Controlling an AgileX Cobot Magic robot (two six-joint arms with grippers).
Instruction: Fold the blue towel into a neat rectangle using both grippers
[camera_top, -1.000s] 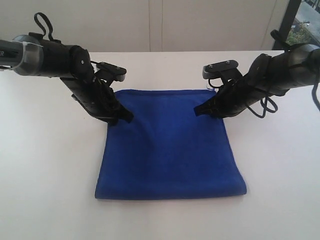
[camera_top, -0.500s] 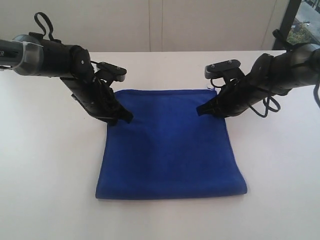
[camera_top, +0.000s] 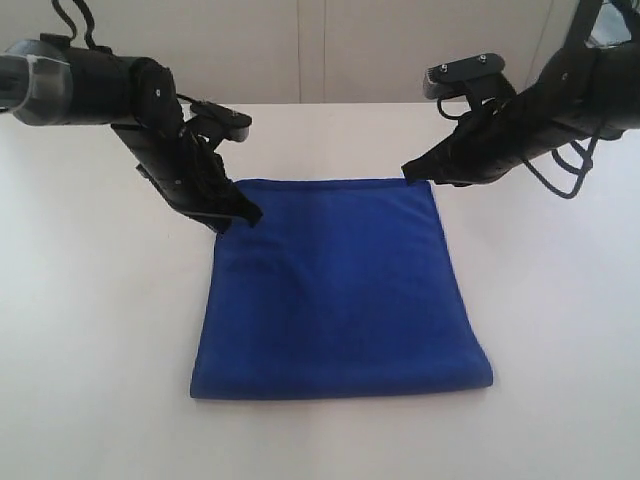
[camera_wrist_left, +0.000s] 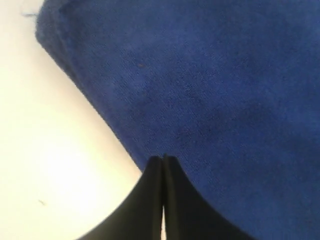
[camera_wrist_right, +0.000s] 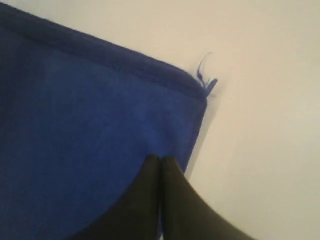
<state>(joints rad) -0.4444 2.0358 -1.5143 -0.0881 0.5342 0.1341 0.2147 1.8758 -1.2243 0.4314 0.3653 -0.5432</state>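
The blue towel (camera_top: 340, 290) lies flat on the white table as a doubled rectangle, its folded edge toward the near side. My left gripper (camera_top: 248, 215) hangs just above the towel's far left edge, jaws shut with nothing between them. In the left wrist view its tips (camera_wrist_left: 163, 159) sit over the towel (camera_wrist_left: 215, 90) right at the cloth's border. My right gripper (camera_top: 408, 172) is lifted above the far right corner, also shut and empty. In the right wrist view its tips (camera_wrist_right: 160, 159) hover over the towel (camera_wrist_right: 85, 130) near the corner, where a loose thread (camera_wrist_right: 202, 70) sticks out.
The white table (camera_top: 100, 330) surrounds the towel on all sides. A pale wall stands behind the table's far edge. Black cables (camera_top: 565, 175) loop under the right arm.
Both grippers have risen off the towel and drawn back: the right one up and toward the far right corner, the left one slightly up. The towel has stayed flat.
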